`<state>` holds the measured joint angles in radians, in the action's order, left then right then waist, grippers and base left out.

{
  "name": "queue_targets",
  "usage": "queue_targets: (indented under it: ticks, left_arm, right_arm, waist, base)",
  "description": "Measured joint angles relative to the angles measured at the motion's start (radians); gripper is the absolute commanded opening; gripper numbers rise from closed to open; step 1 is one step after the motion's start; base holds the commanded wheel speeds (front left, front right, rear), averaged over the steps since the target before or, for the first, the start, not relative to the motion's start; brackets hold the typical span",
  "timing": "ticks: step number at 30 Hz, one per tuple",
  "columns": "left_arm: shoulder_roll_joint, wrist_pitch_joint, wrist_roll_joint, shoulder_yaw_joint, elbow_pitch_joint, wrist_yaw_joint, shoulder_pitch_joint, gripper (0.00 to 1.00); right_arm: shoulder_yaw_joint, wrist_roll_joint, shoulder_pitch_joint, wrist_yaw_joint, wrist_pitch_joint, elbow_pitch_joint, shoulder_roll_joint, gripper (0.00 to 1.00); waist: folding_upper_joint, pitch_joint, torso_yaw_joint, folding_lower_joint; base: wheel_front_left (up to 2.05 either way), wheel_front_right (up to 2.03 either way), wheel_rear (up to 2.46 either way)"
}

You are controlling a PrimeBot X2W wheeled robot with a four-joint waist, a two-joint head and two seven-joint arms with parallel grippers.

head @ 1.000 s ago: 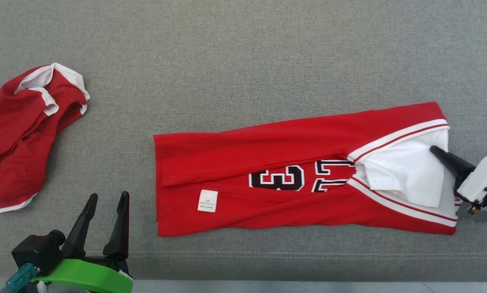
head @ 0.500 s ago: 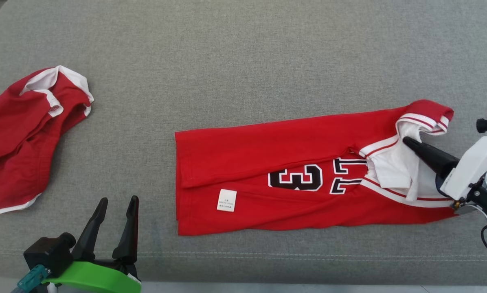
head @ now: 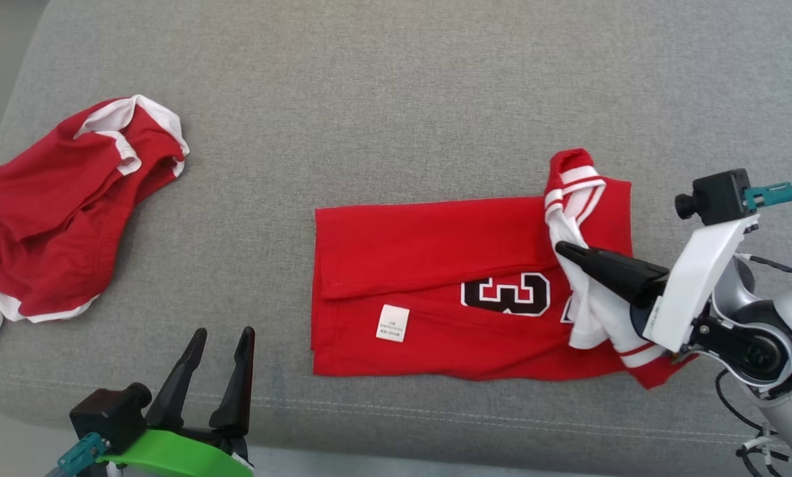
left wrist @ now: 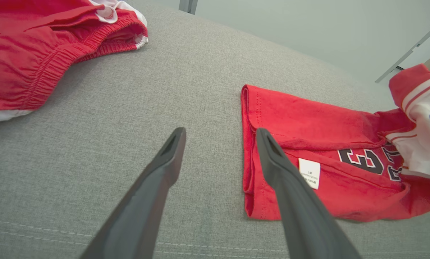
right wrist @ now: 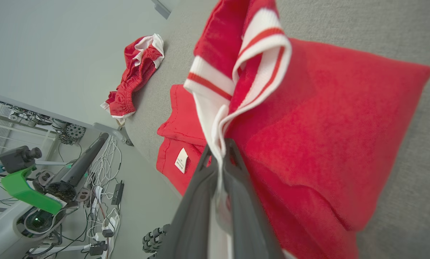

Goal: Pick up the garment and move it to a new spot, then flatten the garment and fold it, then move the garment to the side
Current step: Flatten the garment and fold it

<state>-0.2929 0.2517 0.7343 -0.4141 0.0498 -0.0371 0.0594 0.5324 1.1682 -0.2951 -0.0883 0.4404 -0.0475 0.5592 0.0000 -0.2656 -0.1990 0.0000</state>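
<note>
The garment (head: 429, 258) is a red jersey with a black-and-white number, lying folded lengthwise on the grey padded surface (head: 396, 99). My right gripper (head: 560, 250) is shut on its white-and-red trimmed end and holds that end raised over the jersey's right part. The right wrist view has the striped trim (right wrist: 236, 72) pinched in the right gripper (right wrist: 219, 149), with the garment (right wrist: 326, 108) beneath. My left gripper (head: 224, 331) stands open and holds nothing near the front edge, left of the jersey. In the left wrist view the left gripper (left wrist: 219, 132) points at the bare surface beside the garment's (left wrist: 290, 118) hem.
A crumpled pair of red shorts (head: 58, 225) with white trim lies at the far left, also seen as red shorts (left wrist: 39, 43) and red shorts (right wrist: 136, 72). The surface's front edge runs along the bottom of the head view. Cables lie on the floor (right wrist: 103, 216).
The right gripper has lifted the jersey's trimmed end and carried it left over the body, shortening the garment. The head camera has shifted. The left gripper stays open.
</note>
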Motion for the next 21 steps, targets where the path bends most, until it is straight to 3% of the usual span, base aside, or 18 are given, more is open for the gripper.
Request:
queue_targets:
  ticks: [9,18,21]
  left_arm:
    - [0.035,0.0,-0.005,-0.015,-0.02,0.021,-0.034,1.0]
    - [0.064,0.0,-0.009,-0.02,-0.048,0.042,-0.068,1.0]
    - [0.072,0.0,-0.009,-0.017,-0.058,0.046,-0.072,1.0]
  right_arm:
    - [0.06,-0.055,-0.053,0.099,0.019,-0.027,-0.102,0.0]
    - [0.135,-0.111,-0.092,0.15,0.027,0.014,-0.198,0.0]
    - [0.152,-0.131,-0.109,0.153,0.027,0.043,-0.226,0.0]
  waist:
    - [0.0,-0.012,-0.061,0.0]
    - [0.0,-0.025,-0.125,0.0]
    - [0.0,-0.027,-0.142,0.0]
  base:
    - [0.0,0.0,0.0]
    - [0.0,0.0,0.0]
    - [0.0,0.0,0.0]
